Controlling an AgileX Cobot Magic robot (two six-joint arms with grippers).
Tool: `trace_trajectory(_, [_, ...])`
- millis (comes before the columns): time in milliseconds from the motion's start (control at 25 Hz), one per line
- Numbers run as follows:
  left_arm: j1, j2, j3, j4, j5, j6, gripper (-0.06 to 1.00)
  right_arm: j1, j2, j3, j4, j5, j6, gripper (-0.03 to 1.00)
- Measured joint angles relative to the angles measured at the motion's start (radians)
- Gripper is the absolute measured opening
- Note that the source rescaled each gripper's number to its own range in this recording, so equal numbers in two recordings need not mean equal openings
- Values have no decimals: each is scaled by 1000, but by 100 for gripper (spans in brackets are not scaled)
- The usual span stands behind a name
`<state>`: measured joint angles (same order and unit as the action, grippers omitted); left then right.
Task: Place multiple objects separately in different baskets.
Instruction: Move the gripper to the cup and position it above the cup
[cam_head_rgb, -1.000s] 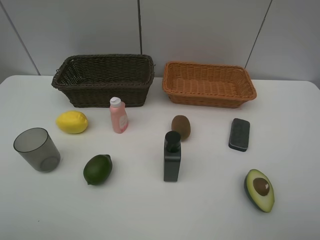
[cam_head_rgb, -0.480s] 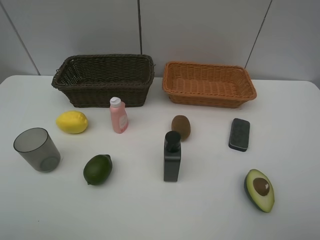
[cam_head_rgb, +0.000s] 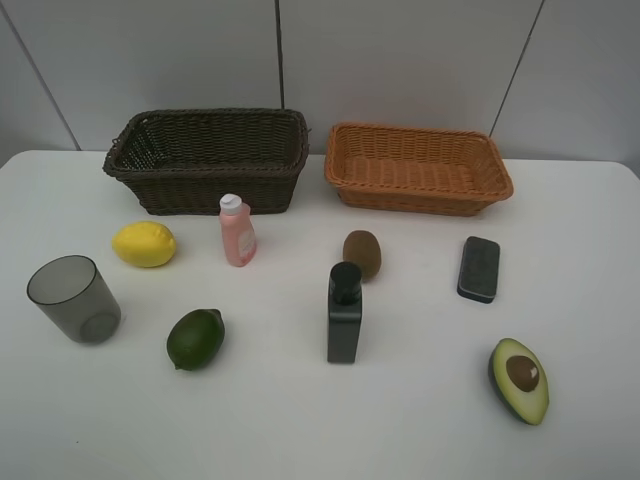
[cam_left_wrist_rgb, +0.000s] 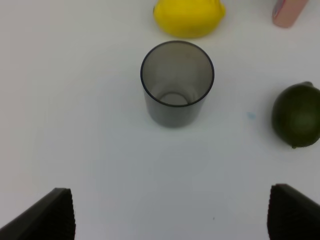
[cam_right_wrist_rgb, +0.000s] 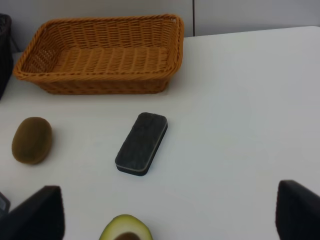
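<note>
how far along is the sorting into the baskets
Done: nothing; the dark basket and tan basket look empty. In hand: nothing; left gripper and right gripper are open over the table. To do: lemon, lime, kiwi, avocado, cup, pink bottle, black bottle and pad all sit on the table.

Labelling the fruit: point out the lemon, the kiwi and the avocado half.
lemon (cam_head_rgb: 144, 244), exterior high view, middle of its skin.
kiwi (cam_head_rgb: 362, 253), exterior high view, middle of its skin.
avocado half (cam_head_rgb: 522, 374), exterior high view, on its pit.
</note>
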<state>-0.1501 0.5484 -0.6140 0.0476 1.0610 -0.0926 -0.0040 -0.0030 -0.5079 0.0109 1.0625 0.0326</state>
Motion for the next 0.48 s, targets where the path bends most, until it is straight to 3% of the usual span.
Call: trace_trajectory(480, [0, 647, -187, 2, -8, -36, 99, 0, 0, 0, 0, 0, 0, 100])
